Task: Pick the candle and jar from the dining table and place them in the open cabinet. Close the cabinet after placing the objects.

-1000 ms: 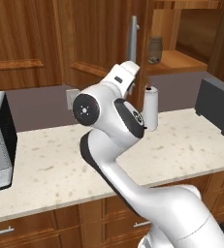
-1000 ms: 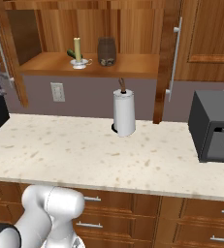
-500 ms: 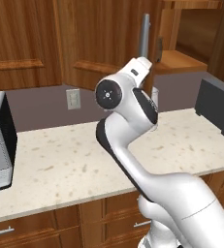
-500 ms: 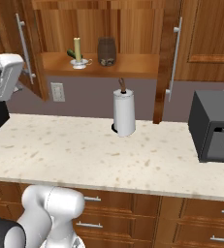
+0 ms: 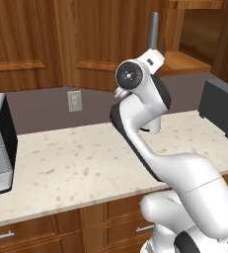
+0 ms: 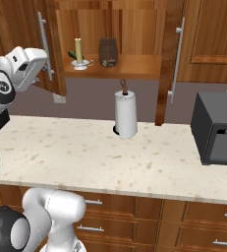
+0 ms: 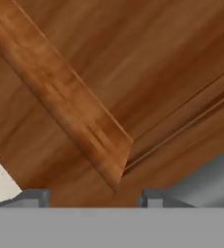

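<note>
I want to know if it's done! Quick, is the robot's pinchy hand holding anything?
Gripper: open, holding nothing, close against the warm brown wooden cabinet door.

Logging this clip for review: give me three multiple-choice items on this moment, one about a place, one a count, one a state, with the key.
1. Where does the candle stand?
A. on the counter
B. on the cabinet shelf beside the jar
C. on top of the dark box

2. How many paper-towel rolls stand on the counter?
A. one
B. two
C. three

3. How are the cabinet doors?
A. both shut
B. both open
C. removed

Key: 1 B, candle and jar sit side by side on the shelf. 2 A, a single white paper-towel roll stands below the shelf. 3 B, both doors swing outward, showing the shelf.
</note>
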Tool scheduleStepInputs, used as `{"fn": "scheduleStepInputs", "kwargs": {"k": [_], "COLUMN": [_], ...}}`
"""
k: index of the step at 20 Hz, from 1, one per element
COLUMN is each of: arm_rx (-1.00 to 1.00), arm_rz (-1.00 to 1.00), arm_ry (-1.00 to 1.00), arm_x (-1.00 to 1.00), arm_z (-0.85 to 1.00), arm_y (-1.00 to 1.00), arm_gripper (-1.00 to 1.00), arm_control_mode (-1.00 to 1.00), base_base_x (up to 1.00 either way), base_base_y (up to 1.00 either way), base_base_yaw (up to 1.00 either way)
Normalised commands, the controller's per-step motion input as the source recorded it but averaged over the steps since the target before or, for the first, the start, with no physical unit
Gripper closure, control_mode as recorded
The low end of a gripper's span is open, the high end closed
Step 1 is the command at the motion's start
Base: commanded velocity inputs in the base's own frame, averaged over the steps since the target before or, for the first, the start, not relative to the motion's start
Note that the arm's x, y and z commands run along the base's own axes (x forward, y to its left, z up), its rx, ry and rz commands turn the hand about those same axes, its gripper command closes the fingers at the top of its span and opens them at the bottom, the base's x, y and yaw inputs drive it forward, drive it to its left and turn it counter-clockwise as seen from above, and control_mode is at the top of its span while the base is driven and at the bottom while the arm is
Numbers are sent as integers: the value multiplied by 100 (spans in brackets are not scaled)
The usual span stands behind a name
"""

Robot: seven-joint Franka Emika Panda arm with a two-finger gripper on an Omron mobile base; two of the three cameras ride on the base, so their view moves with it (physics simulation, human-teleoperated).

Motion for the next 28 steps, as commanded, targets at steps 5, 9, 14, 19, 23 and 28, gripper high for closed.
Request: {"fn": "scheduleStepInputs", "kwargs": {"k": [5,9,14,19,23,28], "arm_rx": [11,8,7,5,4,3], "arm_rz": [0,0,0,0,0,0], "arm_ry": [0,0,0,0,0,0], "arm_x": [58,68,63,60,58,40], "arm_z": [2,1,6,5,7,9], "arm_y": [-56,-55,-47,-38,-35,-30], "arm_gripper": [-100,-100,-100,-100,-100,-100], "arm_control_mode": [-100,-100,-100,-100,-100,-100], "base_base_x": [0,0,0,0,0,0], "base_base_y": [0,0,0,0,0,0], "base_base_yaw": [0,0,0,0,0,0]}}
